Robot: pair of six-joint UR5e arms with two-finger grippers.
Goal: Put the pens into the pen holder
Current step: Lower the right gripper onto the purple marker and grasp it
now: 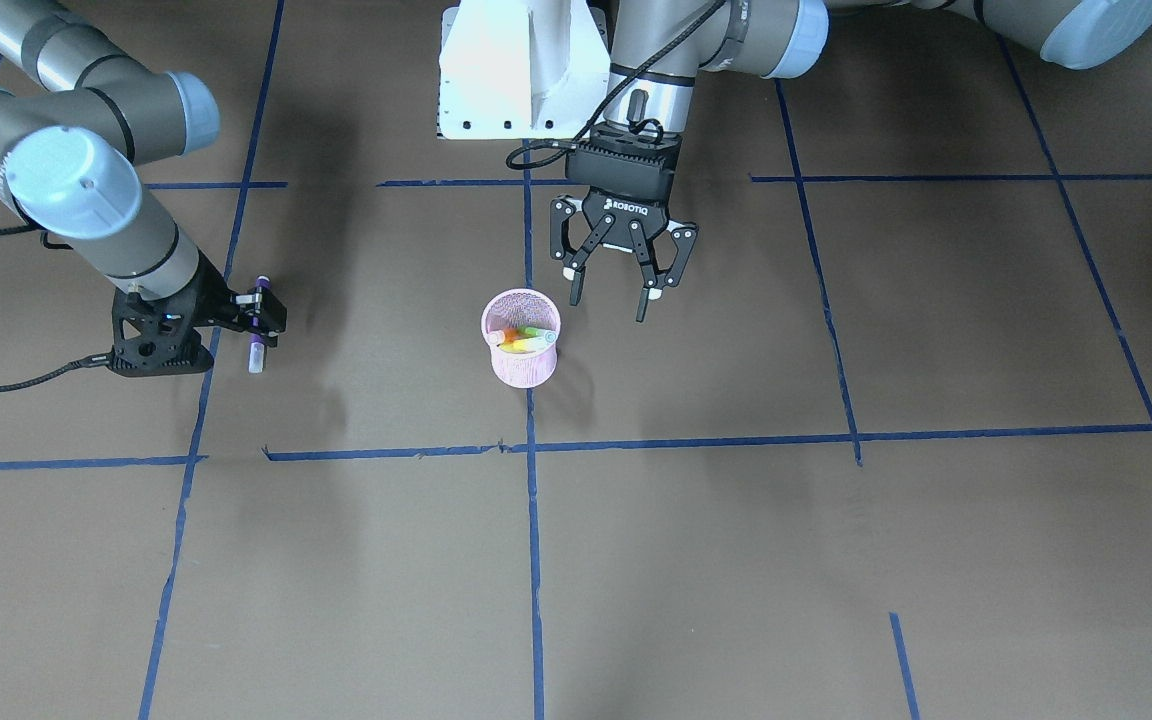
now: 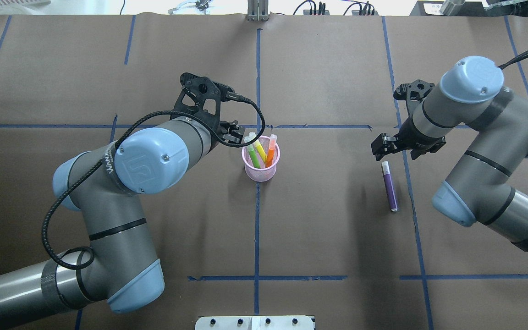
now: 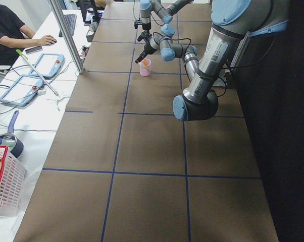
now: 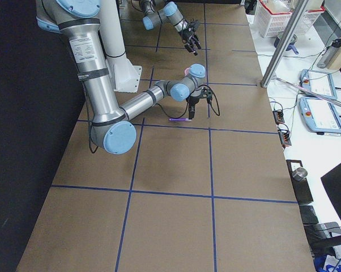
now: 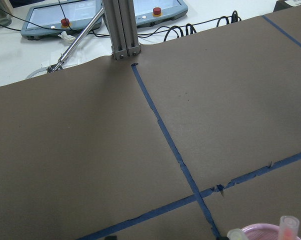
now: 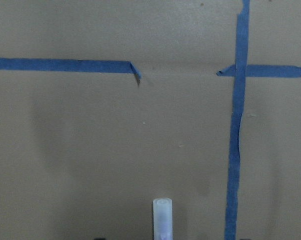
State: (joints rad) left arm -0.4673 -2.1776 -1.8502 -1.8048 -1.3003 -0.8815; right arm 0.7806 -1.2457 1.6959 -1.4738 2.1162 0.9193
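The pink mesh pen holder [image 1: 521, 345] stands mid-table and also shows in the overhead view [image 2: 261, 165]. A green pen [image 2: 253, 156], a yellow one and an orange pen [image 2: 271, 151] stand in it. The purple pen [image 2: 389, 185] lies flat on the table, pale cap away from the robot. My right gripper [image 1: 258, 312] hovers low over its cap half, jaws open and straddling it. The cap [image 6: 162, 220] shows in the right wrist view. My left gripper [image 1: 611, 298] is open and empty, just beside the holder on the left.
Blue tape lines cross the brown paper. The white robot base plate [image 1: 516, 70] is at the near edge, and an aluminium post [image 2: 257, 9] at the far edge. Control tablets [image 5: 45, 20] and an operator [image 3: 10, 30] are beyond the table.
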